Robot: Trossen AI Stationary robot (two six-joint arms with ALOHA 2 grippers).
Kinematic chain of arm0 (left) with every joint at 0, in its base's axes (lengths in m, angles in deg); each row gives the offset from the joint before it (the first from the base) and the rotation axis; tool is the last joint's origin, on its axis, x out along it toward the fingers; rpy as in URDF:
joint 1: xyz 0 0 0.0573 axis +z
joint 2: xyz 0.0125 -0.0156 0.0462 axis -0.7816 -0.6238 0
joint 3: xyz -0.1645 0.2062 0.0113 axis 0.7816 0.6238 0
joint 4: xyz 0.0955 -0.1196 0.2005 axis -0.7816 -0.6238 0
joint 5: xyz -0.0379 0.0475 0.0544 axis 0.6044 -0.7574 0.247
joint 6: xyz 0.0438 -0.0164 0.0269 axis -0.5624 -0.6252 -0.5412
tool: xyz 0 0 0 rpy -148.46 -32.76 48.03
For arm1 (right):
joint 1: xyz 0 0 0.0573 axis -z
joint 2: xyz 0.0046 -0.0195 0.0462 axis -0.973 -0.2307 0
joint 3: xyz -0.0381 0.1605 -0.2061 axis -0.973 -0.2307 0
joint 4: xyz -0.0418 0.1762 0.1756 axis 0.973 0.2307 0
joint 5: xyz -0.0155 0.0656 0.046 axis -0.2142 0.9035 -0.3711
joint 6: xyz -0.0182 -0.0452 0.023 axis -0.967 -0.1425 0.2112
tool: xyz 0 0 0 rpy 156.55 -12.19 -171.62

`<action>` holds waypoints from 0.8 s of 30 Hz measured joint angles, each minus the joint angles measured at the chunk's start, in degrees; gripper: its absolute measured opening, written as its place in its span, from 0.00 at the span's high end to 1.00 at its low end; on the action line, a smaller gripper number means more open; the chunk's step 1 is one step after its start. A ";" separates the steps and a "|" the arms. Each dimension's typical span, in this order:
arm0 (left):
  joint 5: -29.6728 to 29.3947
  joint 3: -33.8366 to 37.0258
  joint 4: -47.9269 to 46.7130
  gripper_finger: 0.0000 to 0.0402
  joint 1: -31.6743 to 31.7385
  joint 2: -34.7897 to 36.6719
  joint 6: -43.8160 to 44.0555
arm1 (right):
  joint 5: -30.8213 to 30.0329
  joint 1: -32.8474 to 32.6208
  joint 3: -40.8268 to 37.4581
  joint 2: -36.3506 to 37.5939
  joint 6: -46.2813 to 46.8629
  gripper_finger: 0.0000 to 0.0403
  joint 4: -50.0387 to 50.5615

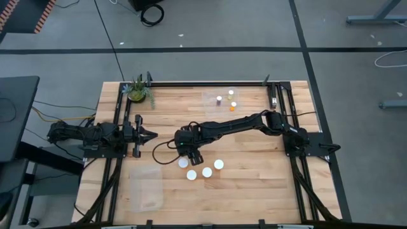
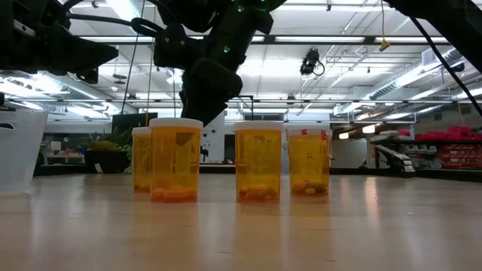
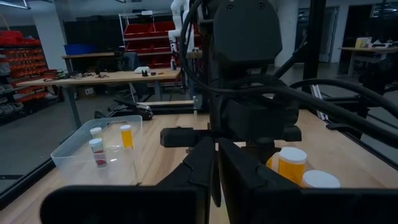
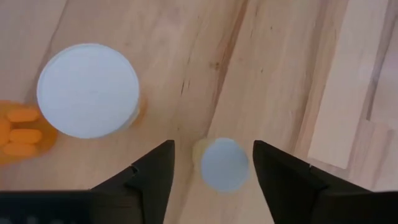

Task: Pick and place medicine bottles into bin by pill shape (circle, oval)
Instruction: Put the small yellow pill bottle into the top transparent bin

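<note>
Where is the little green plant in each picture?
High view: the plant sits at the table's upper-left corner.
Low view: far back on the left, behind the bottles.
Left wrist view: not in it.
Right wrist view: not in it.
Shared landmark: the white-capped bottles, in all four views.

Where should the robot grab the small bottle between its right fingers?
Around its round body, coming straight down from above. The small bottle stands upright with its white top facing up, and the right gripper hangs over it, open, a finger on either side. The larger bottle stands apart, so I think there is room to close.
</note>
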 joint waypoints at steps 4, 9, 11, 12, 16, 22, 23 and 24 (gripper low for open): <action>0.00 0.00 0.00 0.92 0.00 0.00 0.00 | 0.02 0.12 0.00 0.00 0.28 0.52 0.07; 0.00 0.00 0.00 0.94 0.00 0.00 0.00 | 0.04 0.64 0.00 0.00 1.55 0.59 0.26; 0.00 0.00 0.00 0.93 0.00 0.00 0.00 | 0.02 0.86 0.00 0.00 1.52 0.61 0.26; 0.00 0.00 0.00 0.93 0.00 0.00 0.00 | 0.03 1.05 0.00 0.00 1.51 0.62 0.26; 0.00 0.00 0.00 0.91 -0.02 0.00 0.00 | 0.02 1.38 0.00 0.23 1.48 0.65 0.41; 0.00 0.00 0.01 0.92 -0.01 0.00 0.00 | -0.16 1.81 0.02 0.67 1.31 0.66 1.05; 0.00 0.00 0.01 0.93 0.00 0.00 0.00 | -0.26 1.82 0.02 0.81 1.29 0.66 1.02; 0.00 0.00 0.02 0.93 0.00 0.00 0.00 | -0.71 1.81 0.11 0.96 1.28 0.66 1.14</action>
